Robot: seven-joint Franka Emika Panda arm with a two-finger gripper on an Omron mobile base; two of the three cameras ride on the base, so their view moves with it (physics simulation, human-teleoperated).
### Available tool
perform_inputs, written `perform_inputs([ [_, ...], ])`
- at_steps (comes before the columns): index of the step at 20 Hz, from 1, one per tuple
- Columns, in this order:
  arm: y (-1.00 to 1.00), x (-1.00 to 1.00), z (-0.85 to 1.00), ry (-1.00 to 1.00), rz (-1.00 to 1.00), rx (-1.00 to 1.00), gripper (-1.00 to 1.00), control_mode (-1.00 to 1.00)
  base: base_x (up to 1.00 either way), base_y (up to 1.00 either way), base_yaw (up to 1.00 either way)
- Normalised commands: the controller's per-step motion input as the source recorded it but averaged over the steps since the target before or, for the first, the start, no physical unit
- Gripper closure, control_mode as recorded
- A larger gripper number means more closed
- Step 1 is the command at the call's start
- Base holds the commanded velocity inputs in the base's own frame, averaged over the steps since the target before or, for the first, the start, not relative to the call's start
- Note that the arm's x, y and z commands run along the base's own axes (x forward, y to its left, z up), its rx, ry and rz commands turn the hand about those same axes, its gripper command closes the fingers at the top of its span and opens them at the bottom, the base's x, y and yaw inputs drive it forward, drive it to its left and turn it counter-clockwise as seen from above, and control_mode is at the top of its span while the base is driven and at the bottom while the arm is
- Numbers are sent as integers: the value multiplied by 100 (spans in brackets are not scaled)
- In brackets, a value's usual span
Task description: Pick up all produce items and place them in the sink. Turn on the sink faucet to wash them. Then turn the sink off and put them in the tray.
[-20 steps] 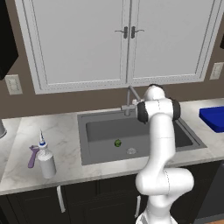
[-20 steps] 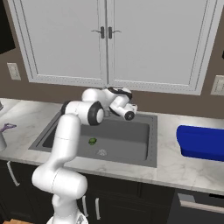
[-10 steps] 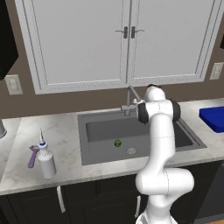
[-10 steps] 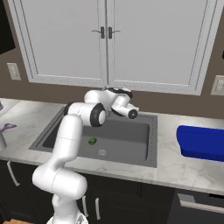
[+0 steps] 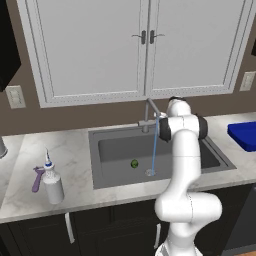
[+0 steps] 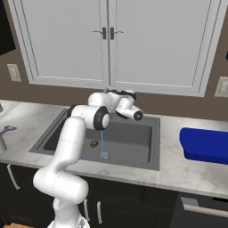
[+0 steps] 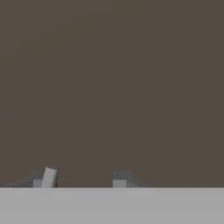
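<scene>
The water runs now: a thin blue stream falls from the faucet (image 5: 150, 111) down to the drain in the sink (image 5: 115, 150). So I judge the washing step is in hand. The lime (image 5: 134, 163) is already in the basin, on the dark floor just left of the stream and near the drain; from the right side it shows as well (image 6: 94, 144). The stream seems to fall beside the lime, not on it.

The gripper (image 7: 83, 177) is up by the faucet, behind the sink, and looks at the brown wall. Its two fingertips (image 7: 49, 175) stand apart with the faucet's lever between them, against the left one, so the jaws are open and hold nothing.

The next move, in my judgement, is to close the water. For this the gripper must push the small lever at the side of the faucet back. It is a small target and the hand is very near it, so a short and careful push is needed. After that the arm must go down into the basin for the lime and carry it to the tray (image 6: 207, 144), which lies on the counter well to the right of the sink.

The lime is small, round and green, and will probably roll easily.
</scene>
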Motion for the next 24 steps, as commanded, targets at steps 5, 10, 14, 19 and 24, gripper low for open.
perform_inputs([
  [5, -2, 0, 0, 0, 0, 0, 100, -100, 0, 0, 0],
  [10, 3, 0, 7, -6, 3, 0, 100, -100, 0, 0, 0],
  [14, 20, 0, 25, -18, 7, -1, 100, -100, 0, 0, 0],
  [19, 35, 0, 27, -20, 14, -4, 100, -100, 0, 0, 0],
  [24, 42, 0, 22, -18, 19, -4, 100, -100, 0, 0, 0],
])
